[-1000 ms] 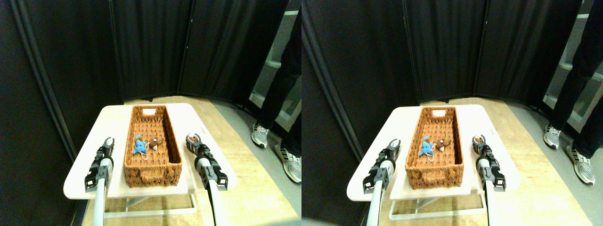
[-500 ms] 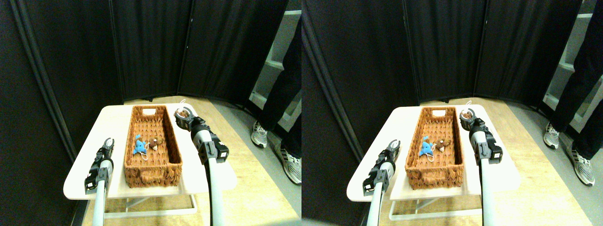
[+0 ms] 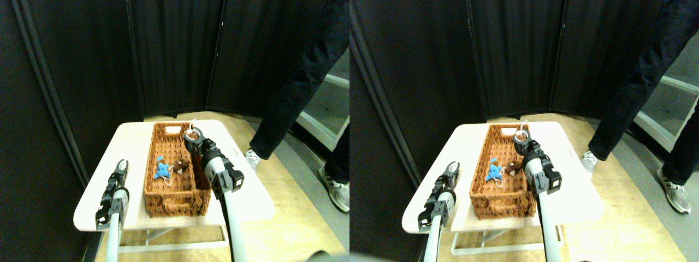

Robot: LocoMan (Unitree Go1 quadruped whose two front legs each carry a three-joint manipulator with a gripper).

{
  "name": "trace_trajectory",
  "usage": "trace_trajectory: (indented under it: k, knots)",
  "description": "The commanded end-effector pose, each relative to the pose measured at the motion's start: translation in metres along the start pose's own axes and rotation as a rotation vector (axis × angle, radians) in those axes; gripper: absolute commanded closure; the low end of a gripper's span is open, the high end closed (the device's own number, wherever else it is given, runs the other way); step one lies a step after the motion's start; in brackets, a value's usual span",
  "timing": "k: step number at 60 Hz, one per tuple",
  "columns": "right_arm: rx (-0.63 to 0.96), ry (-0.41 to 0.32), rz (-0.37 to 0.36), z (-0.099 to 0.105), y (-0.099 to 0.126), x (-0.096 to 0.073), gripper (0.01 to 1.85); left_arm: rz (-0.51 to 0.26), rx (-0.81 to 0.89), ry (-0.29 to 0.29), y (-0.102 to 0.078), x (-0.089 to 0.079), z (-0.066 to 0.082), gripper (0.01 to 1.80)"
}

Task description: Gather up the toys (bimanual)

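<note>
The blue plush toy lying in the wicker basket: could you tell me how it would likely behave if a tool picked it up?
The blue plush toy looks soft, so it would probably squash and flop rather than stay stiff. It is small, so likely light. Its white string might snag on the woven wicker basket or the brown toy beside it.

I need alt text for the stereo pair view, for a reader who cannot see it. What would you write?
The right gripper, holding a small brown toy with a white string, is over the far end of a long wicker basket on a pale table. A blue toy and a brown toy lie inside. The left gripper is left of the basket; a person's leg is at right.
</note>
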State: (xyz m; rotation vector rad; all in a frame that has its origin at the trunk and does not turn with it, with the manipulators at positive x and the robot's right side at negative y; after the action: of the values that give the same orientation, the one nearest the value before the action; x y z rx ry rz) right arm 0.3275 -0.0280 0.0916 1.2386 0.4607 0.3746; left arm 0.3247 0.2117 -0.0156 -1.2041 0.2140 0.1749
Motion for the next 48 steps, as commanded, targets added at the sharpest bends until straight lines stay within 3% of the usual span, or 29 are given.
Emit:
trace_trajectory:
  k: [1,2,7,10,16,21,27,30,33,35,36,37,38,48]
  knots:
    - [0.006,-0.003,0.007,-0.001,0.005,-0.001,1.81,-0.053,0.008,0.002,-0.008,-0.002,0.003,1.8]
    - [0.006,-0.003,0.007,-0.001,0.005,-0.001,1.81,-0.053,0.008,0.002,-0.008,-0.002,0.003,1.8]
    - [0.02,0.035,-0.036,0.004,0.005,-0.003,1.02,-0.049,-0.01,0.006,-0.006,-0.001,0.004,1.8]
    - [0.005,0.046,-0.043,0.006,0.006,-0.003,0.76,-0.049,-0.01,0.007,-0.006,-0.001,0.004,1.8]
    - [-0.008,0.065,-0.027,0.008,0.007,-0.004,0.55,-0.048,-0.014,0.005,-0.008,-0.001,0.003,1.8]
    - [0.03,0.063,-0.039,0.01,0.008,-0.006,0.52,-0.049,-0.016,0.022,-0.006,0.002,0.003,1.8]
    - [-0.003,0.05,-0.038,0.013,0.007,-0.008,0.53,-0.046,-0.023,0.024,-0.006,0.004,0.002,1.78]
    - [-0.028,0.018,-0.034,0.017,0.006,-0.01,0.63,-0.044,-0.024,0.027,-0.009,0.004,0.001,1.77]
    - [-0.047,-0.04,-0.016,0.023,0.005,-0.012,0.95,-0.044,-0.015,0.028,-0.009,0.005,0.002,1.77]
    - [-0.024,-0.092,-0.003,0.026,0.004,-0.014,1.28,-0.045,-0.011,0.035,-0.012,0.004,0.001,1.76]
    - [-0.013,-0.119,0.01,0.028,0.004,-0.015,1.55,-0.044,-0.009,0.04,-0.013,0.003,0.001,1.75]
    - [-0.013,-0.119,0.01,0.028,0.004,-0.015,1.55,-0.044,-0.009,0.04,-0.013,0.003,0.001,1.75]
    - [-0.008,-0.141,0.024,0.03,0.003,-0.017,1.81,-0.042,-0.007,0.043,-0.014,0.003,0.001,1.75]
    - [-0.058,-0.26,0.037,0.06,-0.004,-0.03,1.85,-0.03,0.032,0.065,-0.028,-0.004,0.002,1.64]
